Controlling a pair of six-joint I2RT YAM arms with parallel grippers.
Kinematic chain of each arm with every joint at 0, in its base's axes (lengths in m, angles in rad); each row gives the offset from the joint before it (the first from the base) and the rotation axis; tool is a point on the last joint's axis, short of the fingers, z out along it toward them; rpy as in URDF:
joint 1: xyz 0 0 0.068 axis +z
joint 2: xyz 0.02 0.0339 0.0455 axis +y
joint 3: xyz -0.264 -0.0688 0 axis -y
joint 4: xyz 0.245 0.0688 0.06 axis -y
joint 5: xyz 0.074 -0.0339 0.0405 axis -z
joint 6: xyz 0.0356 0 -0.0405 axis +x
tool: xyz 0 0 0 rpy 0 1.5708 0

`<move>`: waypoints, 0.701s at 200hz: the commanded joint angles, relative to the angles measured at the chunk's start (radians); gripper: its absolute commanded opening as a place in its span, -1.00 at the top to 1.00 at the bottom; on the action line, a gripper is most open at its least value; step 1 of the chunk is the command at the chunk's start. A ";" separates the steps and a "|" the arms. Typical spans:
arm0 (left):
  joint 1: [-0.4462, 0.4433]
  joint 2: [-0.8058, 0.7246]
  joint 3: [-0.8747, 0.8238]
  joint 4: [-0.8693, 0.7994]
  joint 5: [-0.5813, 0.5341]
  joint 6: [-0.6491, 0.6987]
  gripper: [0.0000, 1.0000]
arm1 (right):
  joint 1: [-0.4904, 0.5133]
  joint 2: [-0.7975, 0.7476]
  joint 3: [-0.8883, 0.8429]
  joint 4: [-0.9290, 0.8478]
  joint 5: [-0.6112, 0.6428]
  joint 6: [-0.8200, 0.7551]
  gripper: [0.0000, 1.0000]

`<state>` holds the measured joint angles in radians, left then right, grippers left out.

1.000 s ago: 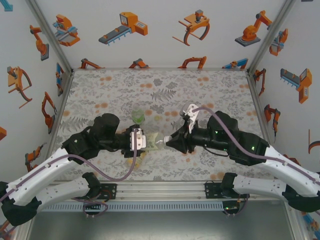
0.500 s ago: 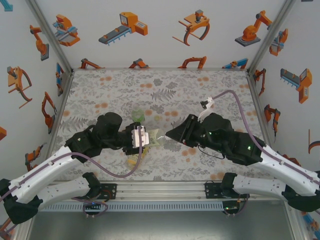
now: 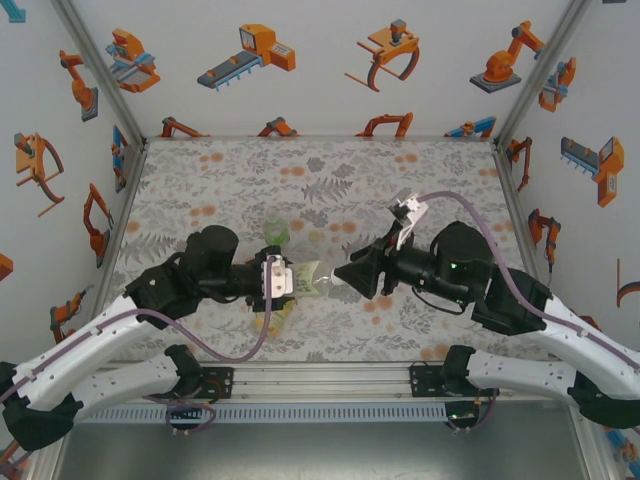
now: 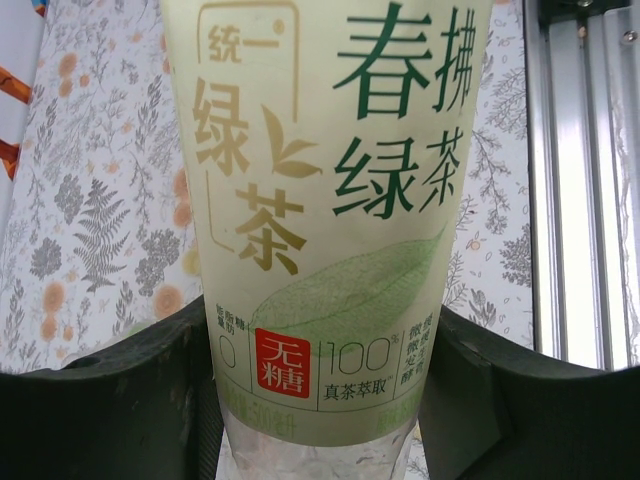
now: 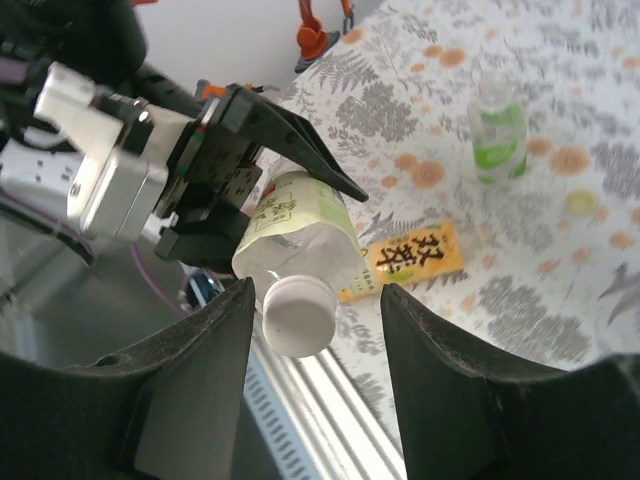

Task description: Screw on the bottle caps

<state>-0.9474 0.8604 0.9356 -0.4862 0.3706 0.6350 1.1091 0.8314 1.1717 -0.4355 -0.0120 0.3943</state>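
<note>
From above: the left gripper (image 3: 293,280) has the clear bottle (image 3: 308,276) clamped and lying sideways in the air over the near middle of the bench (image 3: 330,170), neck aimed at the right arm. The right gripper (image 3: 343,278) is nosed right up to that neck. Behind them, toward the bench's middle, stands the short green bottle (image 3: 277,235). The amber bottle (image 3: 268,322) lies flat under the left gripper, close to the near edge.

On to the left wrist camera: the pale yellow-green label of the clear bottle (image 4: 330,200) sits squarely between the two dark fingers (image 4: 110,400), which press its lower body from both sides. That grip looks firm.

Now the right wrist camera, and here's the action. A white cap (image 5: 298,316) sits on the clear bottle's (image 5: 300,230) mouth, right between the right gripper's (image 5: 315,300) spread fingers (image 5: 190,380). The jaws stand open and straddle the cap with nothing in their grip. Beyond it the amber bottle (image 5: 405,260) lies on the bench, and the green one (image 5: 497,130) stands farther off.

My read: this is the tightening step on the first bottle. How far the cap is threaded, I can't tell. Next call is for the right jaws to pinch the cap squarely and twist it, while the left holds the bottle steady.
</note>
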 commanded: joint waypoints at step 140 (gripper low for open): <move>-0.002 -0.030 0.008 -0.029 0.093 -0.025 1.00 | -0.002 0.042 0.034 -0.075 -0.346 -0.802 0.31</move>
<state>-0.9478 0.8391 0.9356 -0.5110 0.4374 0.6201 1.1084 0.8787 1.2240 -0.5354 -0.3744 -0.3840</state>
